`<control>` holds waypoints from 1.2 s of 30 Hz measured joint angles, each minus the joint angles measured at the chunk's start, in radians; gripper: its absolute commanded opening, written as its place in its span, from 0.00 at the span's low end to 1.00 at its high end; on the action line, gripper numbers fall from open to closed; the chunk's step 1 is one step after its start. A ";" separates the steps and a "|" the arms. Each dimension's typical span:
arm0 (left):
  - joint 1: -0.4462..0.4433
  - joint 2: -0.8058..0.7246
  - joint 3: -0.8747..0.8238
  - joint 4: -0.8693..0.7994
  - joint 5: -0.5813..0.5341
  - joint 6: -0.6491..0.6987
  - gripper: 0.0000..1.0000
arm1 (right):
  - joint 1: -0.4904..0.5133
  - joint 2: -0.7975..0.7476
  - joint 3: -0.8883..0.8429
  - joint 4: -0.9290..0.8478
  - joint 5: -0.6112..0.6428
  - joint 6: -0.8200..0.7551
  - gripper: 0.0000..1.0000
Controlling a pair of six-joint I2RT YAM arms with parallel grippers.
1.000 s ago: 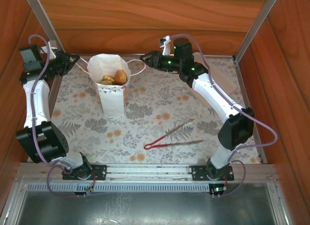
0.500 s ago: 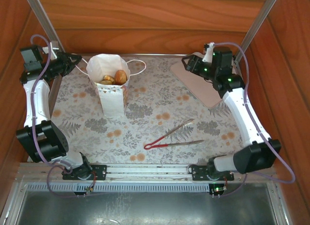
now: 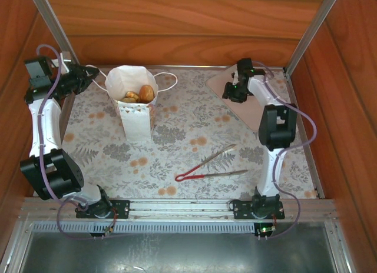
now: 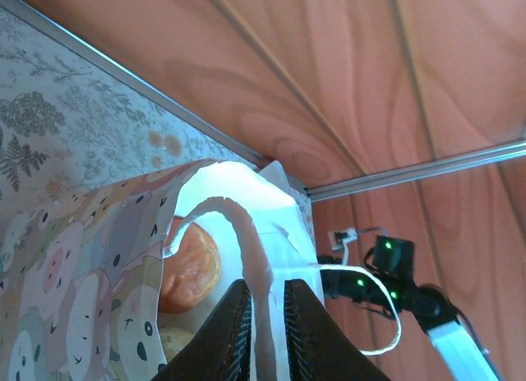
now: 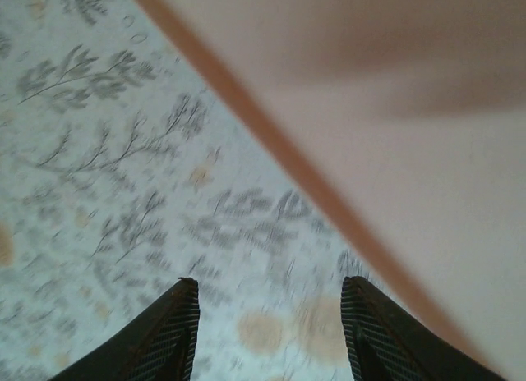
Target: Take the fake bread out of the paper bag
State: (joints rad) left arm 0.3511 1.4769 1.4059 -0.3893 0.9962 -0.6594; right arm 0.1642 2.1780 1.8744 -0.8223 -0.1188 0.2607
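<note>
The white paper bag [image 3: 136,117] stands upright at the back left of the table, mouth open. Golden-brown fake bread [image 3: 146,93] lies inside near the top; a round roll [image 4: 191,266] shows in the left wrist view. My left gripper [image 3: 88,76] is at the bag's left rim, slightly open around the bag's white handle [image 4: 246,233], which runs between its jaws [image 4: 267,286]. The other cord handle [image 3: 168,82] hangs loose on the right. My right gripper [image 3: 231,92] hovers open over the left edge of the beige tray [image 3: 244,111], with nothing between its fingers [image 5: 269,286].
Red-tipped tongs [image 3: 206,167] lie on the floral cloth at centre right. The beige tray [image 5: 411,110] sits at the back right. Wooden walls close the back and both sides. The right arm is folded up along the right side.
The right arm has swung from beside the bag's right handle to the tray at the back right. The left gripper has stayed on the bag's handle.
</note>
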 measured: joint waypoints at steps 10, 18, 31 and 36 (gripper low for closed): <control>0.000 -0.026 -0.015 0.000 -0.001 -0.005 0.18 | 0.011 0.103 0.075 -0.015 0.048 -0.126 0.51; 0.000 -0.044 -0.016 0.000 0.000 -0.011 0.18 | 0.048 0.209 0.148 -0.034 0.105 -0.208 0.49; 0.000 -0.050 -0.026 0.001 0.000 -0.011 0.18 | 0.081 0.242 0.186 -0.061 0.230 -0.395 0.19; 0.000 -0.050 -0.033 0.000 0.000 -0.011 0.18 | 0.116 0.165 0.039 0.026 0.280 -0.570 0.11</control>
State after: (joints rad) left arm 0.3511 1.4265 1.3731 -0.3889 0.9958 -0.6701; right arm 0.2798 2.3428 1.9137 -0.7959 0.1616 -0.3092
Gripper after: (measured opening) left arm 0.183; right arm 0.126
